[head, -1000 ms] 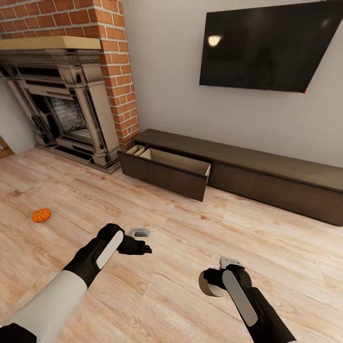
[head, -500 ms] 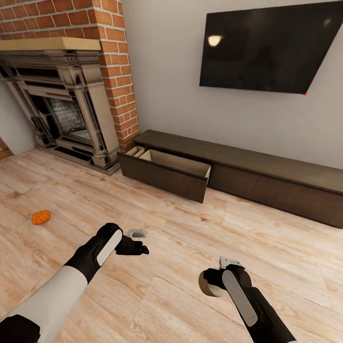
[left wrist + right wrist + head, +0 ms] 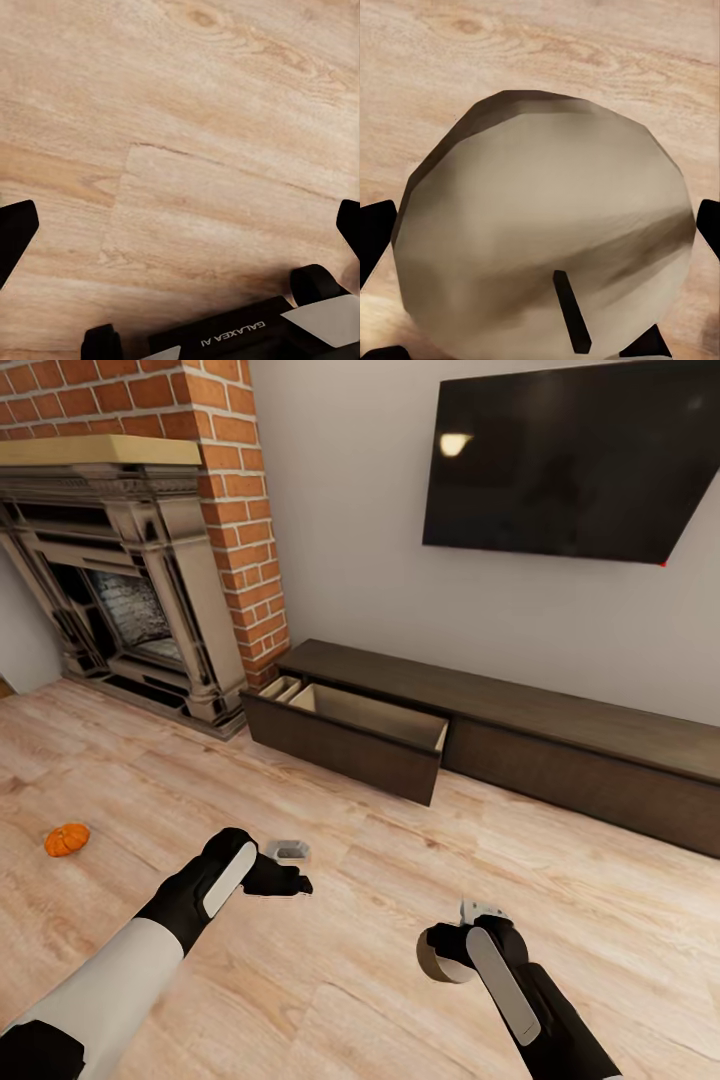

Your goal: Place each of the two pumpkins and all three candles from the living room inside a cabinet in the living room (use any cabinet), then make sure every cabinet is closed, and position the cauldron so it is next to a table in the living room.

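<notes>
Two arms reach forward and down over the wooden floor (image 3: pixel 400 980), nearest the camera in the head view. The right gripper (image 3: pixel 445 955) is clamped on one candle (image 3: pixel 544 225), a stubby tan-beige cylinder whose round end, with a short dark wick, faces the right wrist camera; the black fingertips (image 3: pixel 375 229) press at its sides. The forearm angles in from the lower right, wrist bent so the candle points leftward. The left arm comes in from the lower left, white sleeve then black wrist, and the left gripper (image 3: pixel 290 882) is spread wide with nothing in it: in the left wrist view its two fingertips (image 3: pixel 15 229) stand far apart over bare floorboards.

One pumpkin (image 3: pixel 66 839), small and orange, lies on the floor well to the left, apart from both arms.

Farther off, one long low dark-brown cabinet (image 3: pixel 560 745) runs along the grey wall, with one drawer (image 3: pixel 345 735) at its left end pulled out. Beside it stands a brick fireplace (image 3: pixel 120 590), and a dark television (image 3: pixel 575 460) hangs above the cabinet.
</notes>
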Motion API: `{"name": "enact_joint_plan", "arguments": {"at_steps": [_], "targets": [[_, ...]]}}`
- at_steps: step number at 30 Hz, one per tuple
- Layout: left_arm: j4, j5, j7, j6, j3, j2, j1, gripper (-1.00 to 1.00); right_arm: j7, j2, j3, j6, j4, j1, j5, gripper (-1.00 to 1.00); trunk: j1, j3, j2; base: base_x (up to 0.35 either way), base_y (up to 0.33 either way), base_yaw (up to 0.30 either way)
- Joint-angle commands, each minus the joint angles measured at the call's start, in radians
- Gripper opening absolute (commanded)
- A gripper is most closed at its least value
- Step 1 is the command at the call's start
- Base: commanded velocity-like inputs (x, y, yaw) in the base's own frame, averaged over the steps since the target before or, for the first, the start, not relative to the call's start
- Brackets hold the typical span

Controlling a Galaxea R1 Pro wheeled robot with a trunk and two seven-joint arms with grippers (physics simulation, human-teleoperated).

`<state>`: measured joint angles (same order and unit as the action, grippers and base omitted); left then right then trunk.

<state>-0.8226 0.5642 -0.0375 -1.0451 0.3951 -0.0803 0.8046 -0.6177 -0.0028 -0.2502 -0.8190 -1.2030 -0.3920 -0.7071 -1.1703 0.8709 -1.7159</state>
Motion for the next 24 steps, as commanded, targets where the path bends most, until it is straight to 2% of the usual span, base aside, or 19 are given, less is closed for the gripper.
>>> {"name": "enact_joint_plan", "arguments": {"at_steps": [1,24], "targets": [[-0.001,0.005,-0.004,-0.002,0.004,-0.001,0.001,1.00,-0.011,0.000,-0.002,0.000,-0.001,-0.001,-0.011,-1.00,-0.001,0.001,0.000,0.335,0.000,0.000],[0.004,0.005,-0.005,-0.002,0.004,-0.003,0.001,1.00,-0.011,0.000,-0.002,0.000,-0.001,-0.001,-0.011,-1.00,-0.001,0.001,0.000,0.337,0.000,0.000]]}}
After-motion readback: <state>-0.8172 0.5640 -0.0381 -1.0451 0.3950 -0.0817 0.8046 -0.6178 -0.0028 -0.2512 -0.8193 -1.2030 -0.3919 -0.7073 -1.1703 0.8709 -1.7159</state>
